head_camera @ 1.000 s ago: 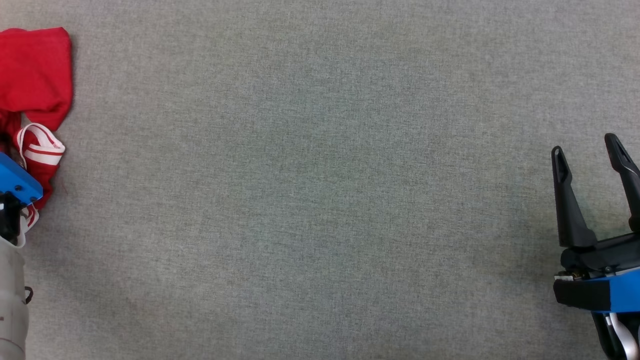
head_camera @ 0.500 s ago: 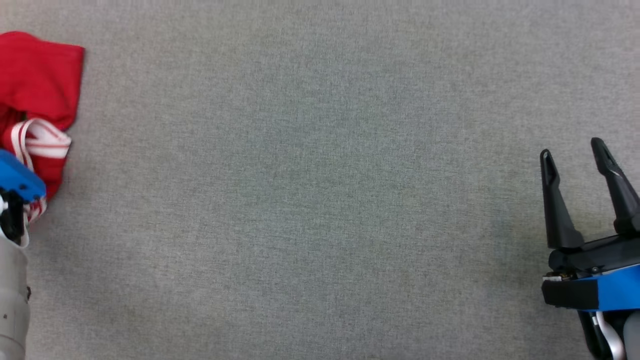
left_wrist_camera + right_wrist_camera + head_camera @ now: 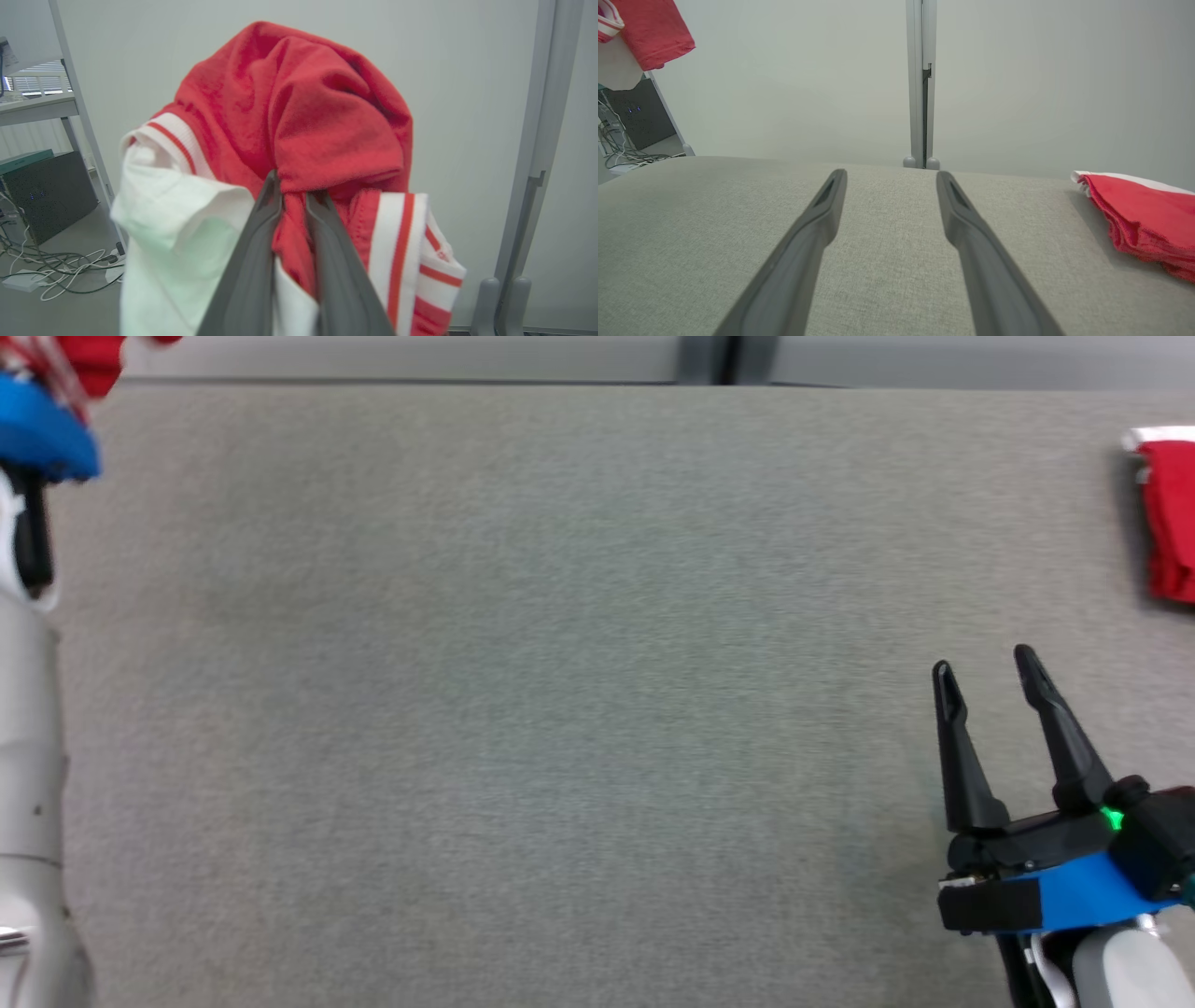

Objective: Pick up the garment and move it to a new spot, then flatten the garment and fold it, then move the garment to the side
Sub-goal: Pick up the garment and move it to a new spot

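**Garment lifted, most of the task not yet done**

The left gripper (image 3: pixel 294 189) is closed tightly on the garment (image 3: pixel 303 107), a red piece with white parts and red-and-white striped trim. Its two fingers pinch a fold of the red cloth between them. The rest of the cloth hangs bunched around them, in front of a pale wall. In the head view this bundle is at the far left corner, near the far edge of the table (image 3: pixel 560 663). As far as I can see, it does not touch the grey surface.

The right gripper (image 3: pixel 983 663) is at the near right, low over the table. Its fingers are spread apart and there is nothing between them.

In my judgement the picking up is done, and the carrying to a new spot is the step in hand. The garment is not yet laid down, so the flattening, the folding and the final move to the side are all left to do.

A folded red cloth (image 3: pixel 1172 513) lies at the far right of the table, well apart from both grippers. It seems to be a separate piece.
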Robot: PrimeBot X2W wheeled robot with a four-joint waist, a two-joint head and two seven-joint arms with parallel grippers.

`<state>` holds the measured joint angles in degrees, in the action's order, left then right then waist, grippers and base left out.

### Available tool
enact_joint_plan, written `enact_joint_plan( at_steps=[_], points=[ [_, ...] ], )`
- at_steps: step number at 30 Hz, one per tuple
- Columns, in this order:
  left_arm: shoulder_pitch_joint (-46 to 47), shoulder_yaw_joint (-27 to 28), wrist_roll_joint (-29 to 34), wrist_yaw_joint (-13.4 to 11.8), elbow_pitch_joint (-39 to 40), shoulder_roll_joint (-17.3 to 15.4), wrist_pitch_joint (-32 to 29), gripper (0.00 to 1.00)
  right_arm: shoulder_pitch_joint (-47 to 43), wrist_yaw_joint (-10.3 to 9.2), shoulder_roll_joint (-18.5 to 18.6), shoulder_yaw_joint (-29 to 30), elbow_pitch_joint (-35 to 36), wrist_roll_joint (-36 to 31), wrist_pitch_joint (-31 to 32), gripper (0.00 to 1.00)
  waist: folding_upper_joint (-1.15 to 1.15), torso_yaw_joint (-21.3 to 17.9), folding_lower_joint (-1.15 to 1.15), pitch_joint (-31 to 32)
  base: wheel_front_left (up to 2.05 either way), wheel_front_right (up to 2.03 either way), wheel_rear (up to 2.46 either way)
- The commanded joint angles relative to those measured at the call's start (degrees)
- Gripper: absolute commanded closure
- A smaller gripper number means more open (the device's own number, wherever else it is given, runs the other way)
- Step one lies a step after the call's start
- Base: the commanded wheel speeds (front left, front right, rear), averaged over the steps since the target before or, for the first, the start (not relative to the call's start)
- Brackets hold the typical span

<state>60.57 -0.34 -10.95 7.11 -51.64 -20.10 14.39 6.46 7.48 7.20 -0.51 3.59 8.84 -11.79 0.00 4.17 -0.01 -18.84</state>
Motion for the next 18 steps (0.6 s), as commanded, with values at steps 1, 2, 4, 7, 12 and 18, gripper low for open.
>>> enact_joint_plan(
  at_steps=[1, 2, 4, 7, 12, 18],
  points=[
    [0.8, -1.4, 0.2, 0.5, 2.6, 1.2, 0.4, 1.0, -0.4, 0.02, -0.7, -0.3, -0.9, 0.4, -0.7, 0.0, 0.0, -3.1, 0.01, 2.6, 0.0, 0.0, 0.0],
    [0.7, -2.6, -0.2, 0.5, 4.7, 1.8, 0.4, 1.0, -0.4, 0.03, -1.0, -0.5, -1.4, 0.6, -1.1, 0.0, 0.0, -4.0, 0.01, 3.0, 0.0, 0.0, 0.0],
    [0.4, -5.3, -1.4, 0.5, 9.0, 3.3, 0.4, 1.0, -0.5, 0.02, -1.6, -1.0, -2.5, 1.0, -1.7, 0.0, 0.0, -6.0, 0.01, 3.8, 0.0, 0.0, 0.0],
    [-0.9, -9.6, -2.9, 0.5, 14.7, 4.4, -0.8, 1.0, -0.5, 0.02, -2.6, -1.7, -4.1, 1.6, -2.4, 0.0, 0.0, -9.1, 0.01, 4.6, 0.0, 0.0, 0.0],
    [-3.2, -16.3, -5.1, 0.3, 22.1, 7.0, -4.0, 1.0, -0.9, 0.02, -3.5, -2.2, -6.2, 2.5, -3.1, 0.0, 0.0, -13.5, 0.01, 5.4, 0.0, 0.0, 0.0],
    [-7.6, -23.2, -6.6, 0.3, 26.0, 10.4, -6.3, 1.0, -0.9, 0.03, -4.1, -2.8, -7.2, 2.8, -3.4, 0.0, 0.0, -16.2, 0.01, 5.3, 0.0, 0.0, 0.0]
  ],
)
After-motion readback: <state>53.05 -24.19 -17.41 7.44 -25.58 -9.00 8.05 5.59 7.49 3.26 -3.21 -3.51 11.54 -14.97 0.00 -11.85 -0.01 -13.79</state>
